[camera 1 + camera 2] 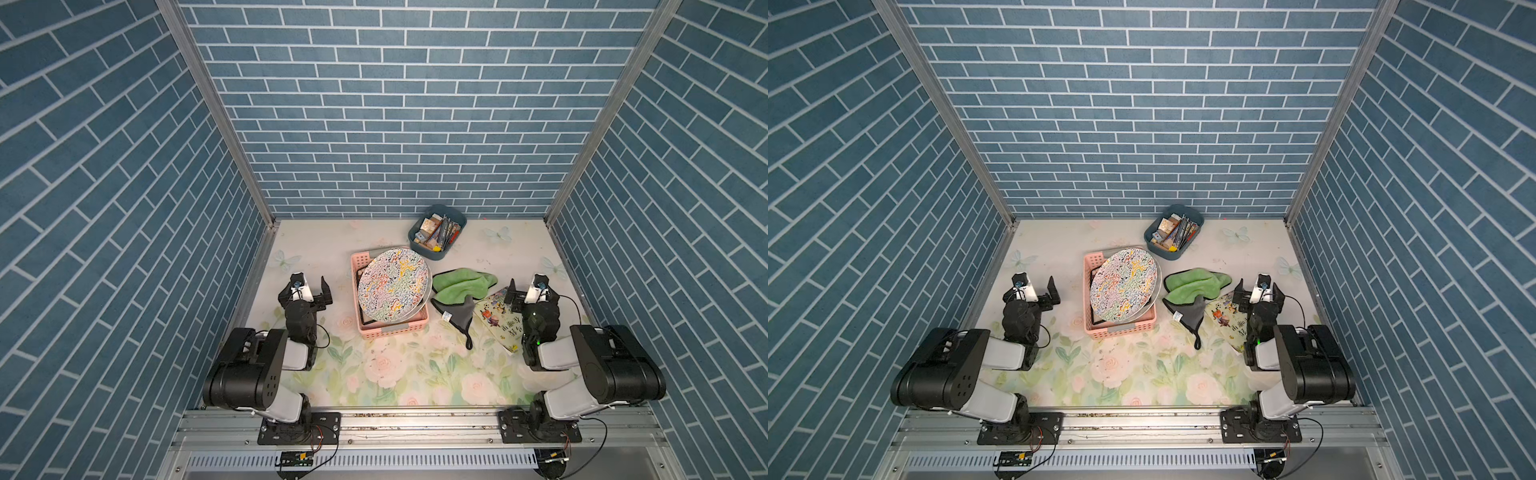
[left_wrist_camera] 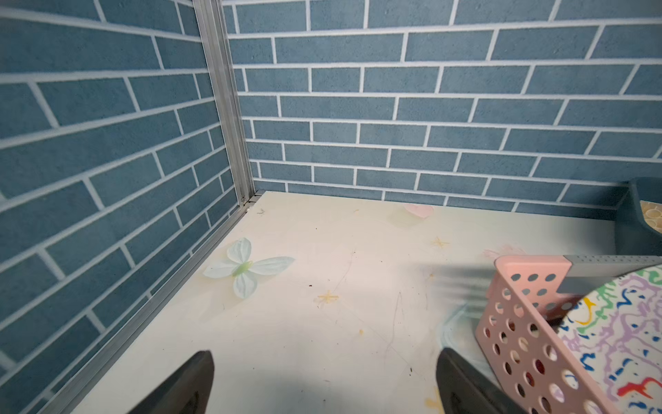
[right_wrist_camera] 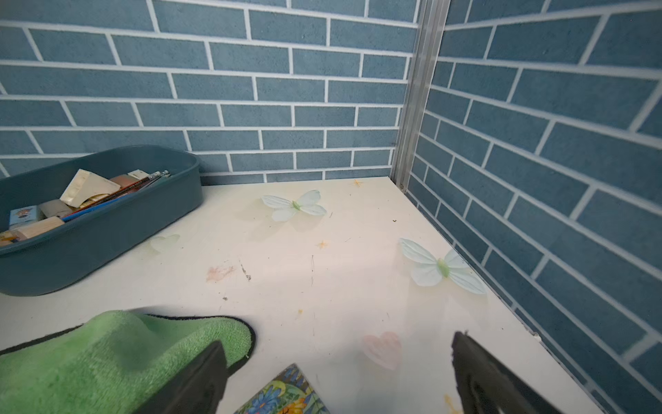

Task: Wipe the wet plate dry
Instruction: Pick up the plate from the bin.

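Note:
The plate (image 1: 392,284) (image 1: 1125,284), covered in many-coloured squiggles, leans tilted in a pink perforated basket (image 1: 392,331) at mid table; its edge also shows in the left wrist view (image 2: 616,340). A green and grey cloth (image 1: 461,286) (image 1: 1196,284) (image 3: 107,351) lies crumpled just right of the basket. My left gripper (image 1: 311,284) (image 2: 326,358) stands open left of the basket, nothing between its fingers. My right gripper (image 1: 527,286) (image 3: 338,342) stands open right of the cloth, both fingers well above the table, holding nothing.
A dark blue bin (image 1: 436,232) (image 3: 107,222) of pencils and blocks stands behind the cloth near the back wall. A picture book (image 1: 498,320) (image 3: 286,394) lies under my right gripper. A grey rim (image 1: 422,309) shows beneath the plate. Brick walls close three sides.

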Motion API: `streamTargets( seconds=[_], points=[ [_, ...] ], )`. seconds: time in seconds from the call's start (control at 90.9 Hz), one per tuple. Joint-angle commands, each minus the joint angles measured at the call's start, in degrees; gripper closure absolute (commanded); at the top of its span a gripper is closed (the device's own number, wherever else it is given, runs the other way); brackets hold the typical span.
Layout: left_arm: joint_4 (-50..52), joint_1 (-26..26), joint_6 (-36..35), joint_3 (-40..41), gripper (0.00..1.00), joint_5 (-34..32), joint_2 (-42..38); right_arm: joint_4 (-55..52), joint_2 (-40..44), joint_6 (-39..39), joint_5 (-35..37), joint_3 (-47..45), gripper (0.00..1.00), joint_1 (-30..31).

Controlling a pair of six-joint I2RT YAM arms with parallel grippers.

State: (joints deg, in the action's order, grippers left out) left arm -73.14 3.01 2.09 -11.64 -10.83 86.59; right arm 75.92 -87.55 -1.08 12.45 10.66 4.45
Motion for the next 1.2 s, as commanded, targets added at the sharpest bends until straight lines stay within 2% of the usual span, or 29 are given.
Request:
streamTargets(
  seconds=[0.0,0.319,0.374,0.407,0.451,0.495,0.55,0.594,0.638,0.671,0.737,0.781,0.825,0.924,1.034,1.188],
  points=[
    [-0.9,-0.1,-0.5,-0.1,0.00,0.5,0.1,1.3,-0.2,1.3,1.0,0.1,0.01,0.1],
    [-0.8,-0.1,-0.5,0.0,0.00,0.5,0.0,1.3,0.0,1.3,0.7,0.0,0.00,0.0],
    [-0.9,-0.2,-0.4,0.0,0.00,0.5,0.0,-1.4,2.1,0.4,2.1,0.3,0.01,-0.3],
    [-0.7,-0.1,-0.4,-0.1,0.00,0.5,0.0,-1.3,3.2,0.8,0.1,0.4,0.01,-0.7],
    [-0.7,-0.3,-0.3,-0.2,0.00,0.6,0.1,-9.3,8.0,1.4,1.6,2.5,0.02,0.3],
    [-1.2,-0.3,-0.4,0.1,0.00,0.3,0.0,-20.7,13.5,0.2,6.2,6.5,0.02,1.3],
    [4.2,-0.1,-0.6,-1.8,0.00,0.2,-3.6,-38.4,20.2,-12.5,9.7,14.2,0.01,1.0],
    [18.8,0.5,-0.3,-7.1,0.00,-0.1,-9.8,-49.3,22.3,-18.5,5.7,19.3,0.02,0.8],
    [32.5,0.9,5.6,-13.0,0.00,-1.7,-15.4,-59.3,23.2,-22.6,-3.3,25.0,0.05,0.8],
    [41.2,1.1,11.1,-16.5,0.00,-1.4,-18.4,-64.5,22.8,-24.9,-13.6,29.5,0.08,0.8],
    [52.5,2.8,20.7,-23.0,0.00,-0.2,-21.9,-71.5,20.9,-31.0,-28.3,35.3,0.12,1.0],
    [58.6,4.6,25.7,-26.1,0.00,0.9,-22.9,-73.3,19.6,-34.7,-35.1,37.2,0.16,1.7],
    [62.2,6.9,27.4,-28.0,0.00,2.9,-23.6,-72.9,18.3,-37.6,-39.8,38.2,0.19,3.2],
    [68.6,12.8,28.7,-30.7,0.00,2.6,-23.4,-73.0,15.2,-38.8,-42.0,42.1,0.19,8.9],
    [72.9,15.0,29.4,-32.5,0.00,4.3,-21.5,-74.6,9.4,-37.9,-40.3,46.8,0.24,14.2],
    [75.2,15.2,29.4,-31.8,0.00,3.0,-20.6,-76.3,0.5,-36.9,-38.8,51.7,0.42,20.3]
  ],
)
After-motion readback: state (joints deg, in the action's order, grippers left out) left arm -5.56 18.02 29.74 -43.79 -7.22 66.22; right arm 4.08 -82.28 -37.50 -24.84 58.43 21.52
